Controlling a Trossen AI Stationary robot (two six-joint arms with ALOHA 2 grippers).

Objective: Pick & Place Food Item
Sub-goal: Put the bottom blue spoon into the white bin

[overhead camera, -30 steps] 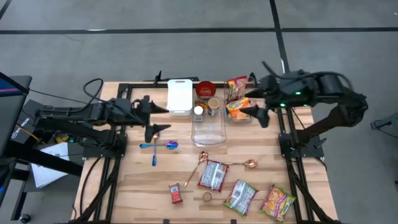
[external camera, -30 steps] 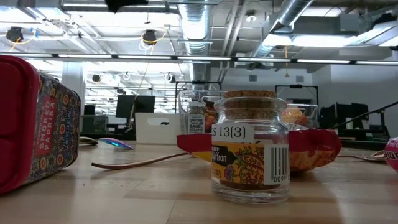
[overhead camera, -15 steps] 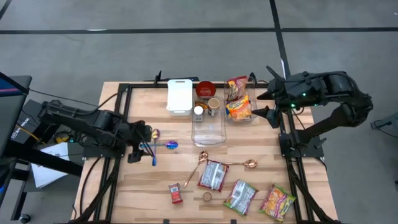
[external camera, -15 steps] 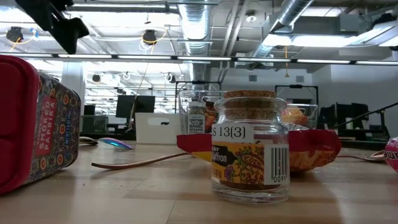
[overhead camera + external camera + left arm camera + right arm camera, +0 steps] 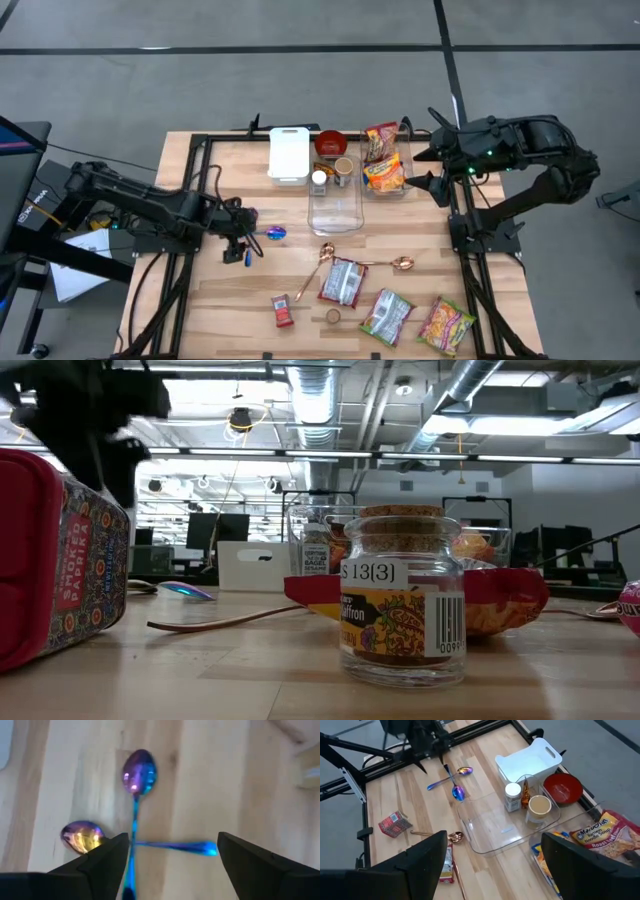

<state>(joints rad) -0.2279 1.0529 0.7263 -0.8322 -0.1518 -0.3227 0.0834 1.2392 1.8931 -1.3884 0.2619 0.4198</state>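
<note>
Food items lie along the near side: a red paprika tin (image 5: 283, 308), a small cork-lidded saffron jar (image 5: 333, 316), a silver packet (image 5: 343, 282), a green packet (image 5: 387, 315) and a bright packet (image 5: 446, 325). More noodle packets (image 5: 383, 160) lie at the far side. My left gripper (image 5: 172, 845) points down, open, above two crossed blue-purple spoons (image 5: 135, 815) on the table's left half (image 5: 255, 235). Its fingers stand on either side of the spoons' crossing and touch nothing. My right gripper (image 5: 432, 170) hangs open, high over the far right, beside the noodle packets.
A clear flat container (image 5: 335, 205) sits mid-table. Behind it stand a white bin (image 5: 288, 153), a red bowl (image 5: 331, 143) and two spice jars (image 5: 320, 178). Two copper spoons (image 5: 325, 262) lie near the silver packet. Black frame rails (image 5: 190, 200) run along both table sides.
My left gripper has come down toward the table and a little toward the near edge, tipping from nearly level to pointing steeply down over the crossed spoons. It stays open. My right gripper has drawn back slightly toward the right edge. Nothing on the table has moved.
</note>
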